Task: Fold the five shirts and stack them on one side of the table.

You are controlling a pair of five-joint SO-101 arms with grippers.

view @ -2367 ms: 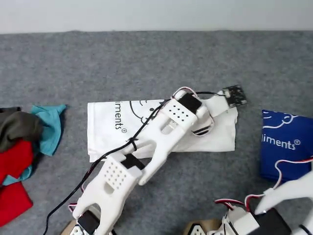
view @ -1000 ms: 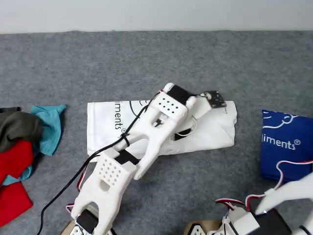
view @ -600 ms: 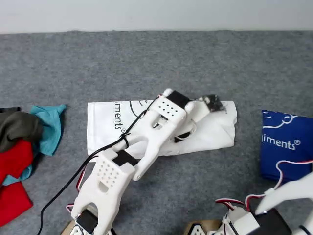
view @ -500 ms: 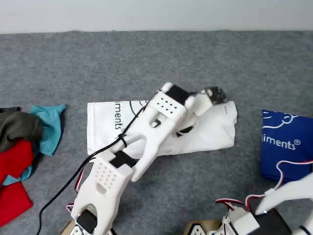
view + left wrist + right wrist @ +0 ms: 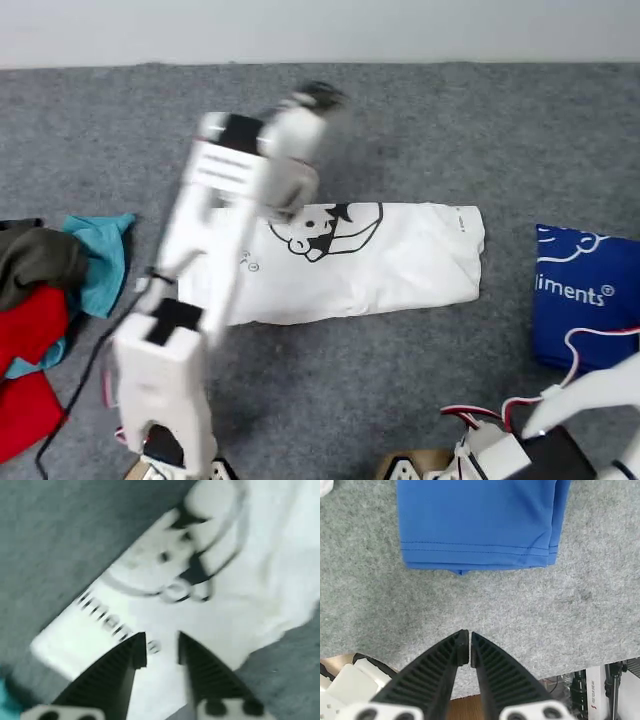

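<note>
A folded white shirt [image 5: 370, 262] with a black print lies flat at the table's middle. My left arm [image 5: 225, 205] is raised over the shirt's left end. In the left wrist view my left gripper [image 5: 159, 647] hovers above the white shirt [image 5: 250, 580], open with nothing between its fingers. A folded blue shirt [image 5: 585, 295] lies at the right edge. My right gripper [image 5: 469, 636] is shut and empty, just short of the near hem of the blue shirt [image 5: 480, 520]. The right arm [image 5: 590, 395] sits low at the front right.
At the left edge, a heap of unfolded shirts: a dark one [image 5: 35, 258], a teal one [image 5: 100, 265] and a red one [image 5: 30, 345]. Grey cloth [image 5: 450, 130] covers the table, bare along the back and between the white and blue shirts.
My left arm has lifted off the right half of the white shirt and swung up and to the left, uncovering the print. The right arm has not moved.
</note>
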